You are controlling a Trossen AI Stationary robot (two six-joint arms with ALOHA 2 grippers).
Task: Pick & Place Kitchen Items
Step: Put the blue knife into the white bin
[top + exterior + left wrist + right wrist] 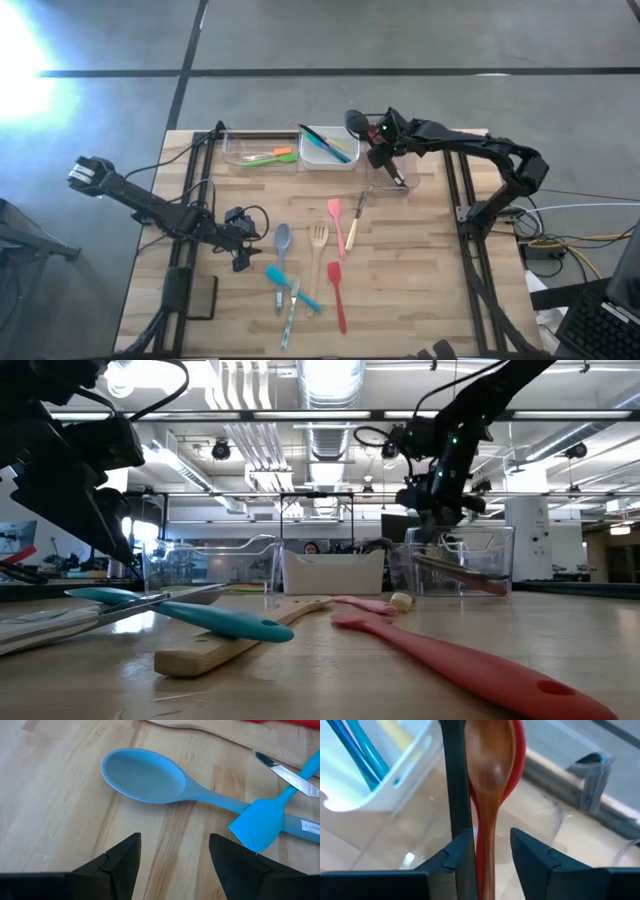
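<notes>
Kitchen items lie in three groups on the wooden bench (420,290). At the far right, a brown wooden spoon (490,775) stands between the fingers of the right gripper (382,158), which sit narrow on either side of its handle, though I cannot tell if they press it; behind it shows a red utensil (519,755), and both are inside or just over the clear tub (393,180) beneath that gripper. Beside that tub stands a white tub (328,148) holding teal utensils (335,145), and further left a second clear tub (258,150) holds a green utensil (258,159) and an orange one (284,152). In the middle of the bench lie the loose ones: a grey-blue spoon (150,775), a wooden fork (318,255), a pink spatula (337,222), a red spatula (337,293), a slim utensil with a pale handle (354,222), a teal spatula (262,817) crossing the spoon's handle, and a metal-bladed utensil (285,770) crossing the teal one. The left gripper (241,257) hovers low just beside the grey-blue spoon's bowl, its fingers (125,860) wide apart and holding nothing.
</notes>
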